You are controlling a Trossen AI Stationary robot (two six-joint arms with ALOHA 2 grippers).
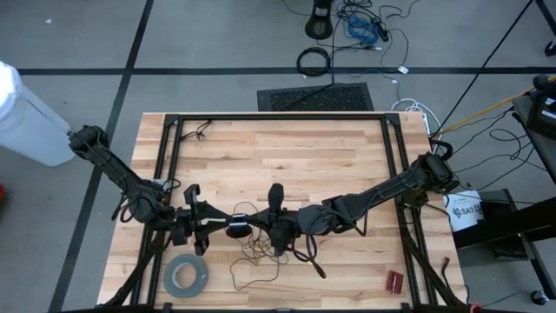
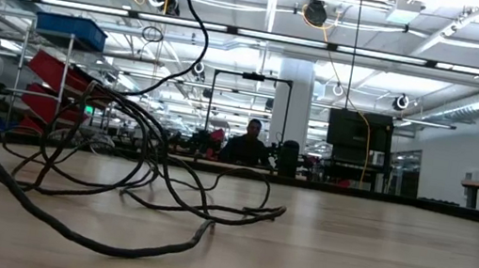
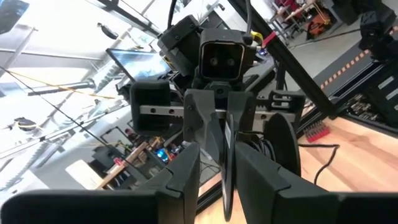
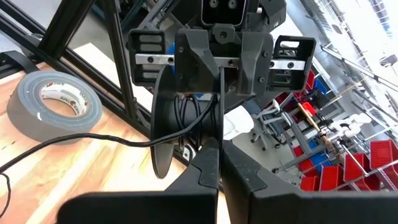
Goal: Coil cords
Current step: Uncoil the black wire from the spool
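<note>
Both grippers meet at the small spool near the front middle of the table (image 1: 261, 148), with most of the wire still loose.

Going from big to small: we see the left gripper (image 1: 211, 223) and the right gripper (image 1: 261, 228) facing each other, the grey tape roll (image 1: 186, 275) lying apart by the front left corner, and the small black disc (image 1: 236, 229) between the two tools. The right gripper is clenched on the disc's edge. The left gripper's fingers (image 3: 261, 180) flank the disc with a gap; whether they grip it, we cannot tell. The thin dark wire (image 1: 256, 261) trails off the disc into loose loops on the wood in front. We judge the risk is a slipped handover: if either side lets go early, the disc could drop and wound turns could spring off, or the slack loops could snag and knot.
</note>
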